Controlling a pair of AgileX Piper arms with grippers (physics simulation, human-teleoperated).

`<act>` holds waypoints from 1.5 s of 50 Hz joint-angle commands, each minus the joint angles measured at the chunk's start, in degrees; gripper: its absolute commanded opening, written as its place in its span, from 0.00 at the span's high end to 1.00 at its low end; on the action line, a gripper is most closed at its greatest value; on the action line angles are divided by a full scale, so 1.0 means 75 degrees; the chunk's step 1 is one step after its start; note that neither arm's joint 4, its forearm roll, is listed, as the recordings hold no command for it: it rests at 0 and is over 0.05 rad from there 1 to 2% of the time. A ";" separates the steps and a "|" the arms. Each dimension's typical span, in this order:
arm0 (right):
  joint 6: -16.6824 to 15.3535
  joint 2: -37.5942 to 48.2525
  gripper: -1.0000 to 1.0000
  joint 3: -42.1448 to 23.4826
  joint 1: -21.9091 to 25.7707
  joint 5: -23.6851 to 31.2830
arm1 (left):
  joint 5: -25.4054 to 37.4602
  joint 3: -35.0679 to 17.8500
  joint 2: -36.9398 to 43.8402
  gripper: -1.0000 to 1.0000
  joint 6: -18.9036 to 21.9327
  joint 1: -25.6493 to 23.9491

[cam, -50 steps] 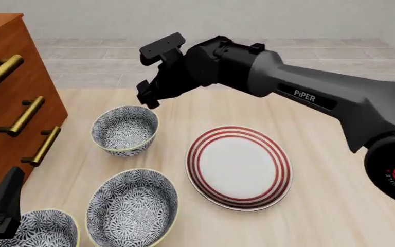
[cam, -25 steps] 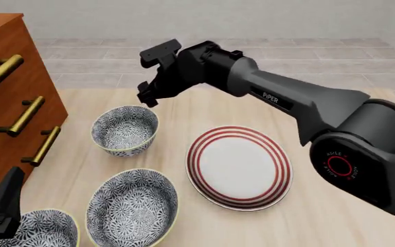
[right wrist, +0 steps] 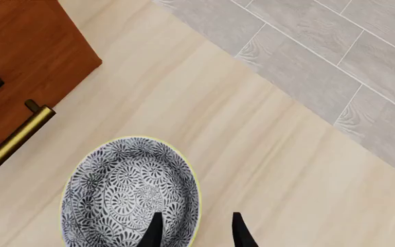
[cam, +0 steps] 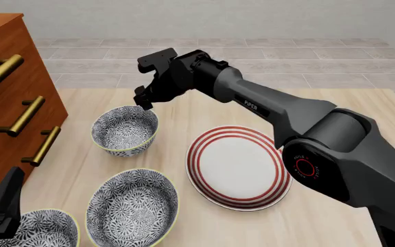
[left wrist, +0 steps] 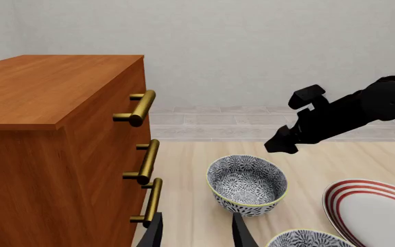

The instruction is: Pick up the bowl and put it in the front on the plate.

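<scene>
The bowl (cam: 125, 129), deep, blue-and-white with a pale yellow rim, stands upright on the table next to the drawer cabinet; it also shows as the bowl (left wrist: 247, 184) and the bowl (right wrist: 130, 193). My right gripper (cam: 142, 99) hangs open just above its far rim. In the right wrist view the right gripper (right wrist: 196, 231) has one finger over the bowl's inside and the other outside the rim. The red-ringed white plate (cam: 238, 165) lies bare to the bowl's right. My left gripper (left wrist: 197, 236) is open and holds nothing, low at the near left.
A wooden drawer cabinet (cam: 9, 98) with brass handles fills the left side. Two more patterned bowls stand near the front: one bowl (cam: 132, 208) in front of the plate's left edge, another bowl (cam: 43, 231) beside the left gripper (cam: 2, 203). Grey floor tiles lie beyond the table.
The right arm has stretched further forward and lowered, and its gripper has shifted slightly left, closer to the bowl's far rim. The left arm, bowls and plate have not moved.
</scene>
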 commanded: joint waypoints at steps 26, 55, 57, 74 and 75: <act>0.0966 0.0230 0.00 0.0581 0.0108 -0.0829 | 0.0000 0.0000 0.0000 0.00 0.0000 0.0000; 0.1190 0.0409 0.00 0.1090 0.0153 -0.1318 | 0.0000 0.0000 0.0000 0.00 0.0000 0.0000; 0.1214 0.0421 0.00 0.1119 0.0168 -0.1347 | 0.0000 0.0000 0.0000 0.00 0.0000 0.0000; 0.1310 0.0601 0.00 0.1294 0.0228 -0.1532 | 0.0000 0.0000 0.0000 0.00 0.0000 0.0000; 0.1325 0.0613 0.00 0.1289 0.0227 -0.1532 | 0.0000 0.0000 0.0000 0.00 0.0000 0.0000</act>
